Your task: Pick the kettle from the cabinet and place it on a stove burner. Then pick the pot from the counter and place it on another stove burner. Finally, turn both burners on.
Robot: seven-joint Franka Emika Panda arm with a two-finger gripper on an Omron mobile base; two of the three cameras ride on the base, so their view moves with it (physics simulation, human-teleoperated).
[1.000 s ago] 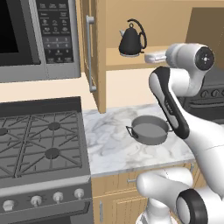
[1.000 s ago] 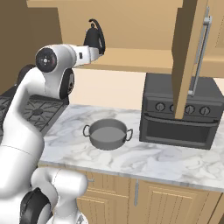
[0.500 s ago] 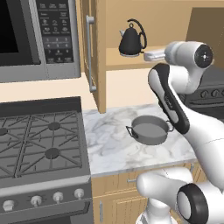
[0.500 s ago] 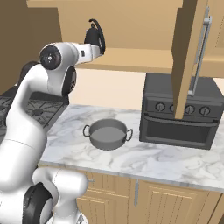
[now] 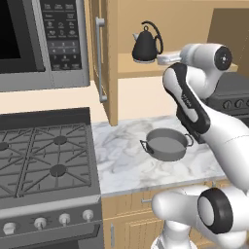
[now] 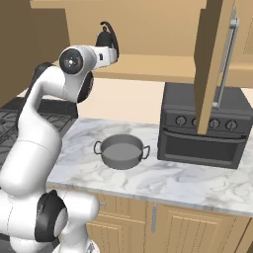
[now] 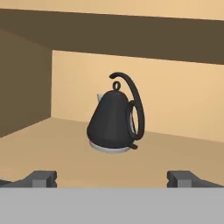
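Kitchen, open cabinet point(image 5: 109, 63): kettle point(image 5: 146, 44) upright on its shelf point(image 7: 61, 148), untouched, gripper point(image 7: 113, 178) level before it with jaws spread wide and empty; pot point(image 5: 167, 144) below on counter point(image 5: 121, 155), right of stove burners point(image 5: 58, 170); black oven point(image 6: 202, 126) further right.

You have a dark-fronted microwave point(image 5: 36, 41) with a grey keypad panel mounted directly above the range. A squat black countertop oven point(image 6: 203, 126) with four round knobs stands well right of that microwave. Light-wood drawer fronts point(image 6: 188, 225) run below it.
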